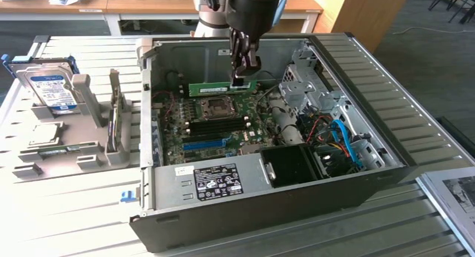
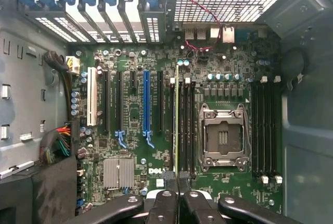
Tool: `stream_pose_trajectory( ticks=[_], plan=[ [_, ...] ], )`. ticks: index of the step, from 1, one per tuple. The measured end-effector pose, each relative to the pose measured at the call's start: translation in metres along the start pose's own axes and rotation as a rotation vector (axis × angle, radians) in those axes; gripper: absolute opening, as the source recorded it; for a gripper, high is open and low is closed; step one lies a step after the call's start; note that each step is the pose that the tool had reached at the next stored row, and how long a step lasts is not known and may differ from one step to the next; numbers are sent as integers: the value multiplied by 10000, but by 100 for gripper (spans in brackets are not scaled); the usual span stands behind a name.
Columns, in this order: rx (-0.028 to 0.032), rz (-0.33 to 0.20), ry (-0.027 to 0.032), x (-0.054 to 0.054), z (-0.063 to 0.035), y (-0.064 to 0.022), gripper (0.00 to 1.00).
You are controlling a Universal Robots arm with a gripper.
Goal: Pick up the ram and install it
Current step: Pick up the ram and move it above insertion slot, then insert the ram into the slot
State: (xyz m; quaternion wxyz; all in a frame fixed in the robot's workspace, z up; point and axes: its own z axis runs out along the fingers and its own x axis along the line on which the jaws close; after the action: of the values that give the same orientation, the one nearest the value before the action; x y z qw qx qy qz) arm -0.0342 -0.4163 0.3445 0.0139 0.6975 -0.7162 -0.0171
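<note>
Hanging inside the open computer case (image 1: 260, 209), the end effector (image 1: 243, 83) is clamped tight on the ram (image 1: 211, 89). The green stick is level above the motherboard (image 1: 245, 136), edge-down over the memory slots (image 2: 188, 125) beside the processor socket (image 1: 217, 105).

In the exterior view we lose the arm (image 1: 241, 6) past the upper edge, and the claw (image 1: 243, 82) covers part of the ram (image 1: 211, 88). From the wrist we see the ram edge-on, its faces hidden. We cannot read the hard drive (image 1: 46, 85) label, and the edge cuts the printed sheet (image 1: 456, 201) short.
</note>
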Motion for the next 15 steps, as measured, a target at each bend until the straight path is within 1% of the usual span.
stream_pose_trajectory(
  ticks=[11,15],
  plan=[
    [1,0,-2,0,1,0,11],
    [1,0,-3,0,31,-1,11]
  ],
)
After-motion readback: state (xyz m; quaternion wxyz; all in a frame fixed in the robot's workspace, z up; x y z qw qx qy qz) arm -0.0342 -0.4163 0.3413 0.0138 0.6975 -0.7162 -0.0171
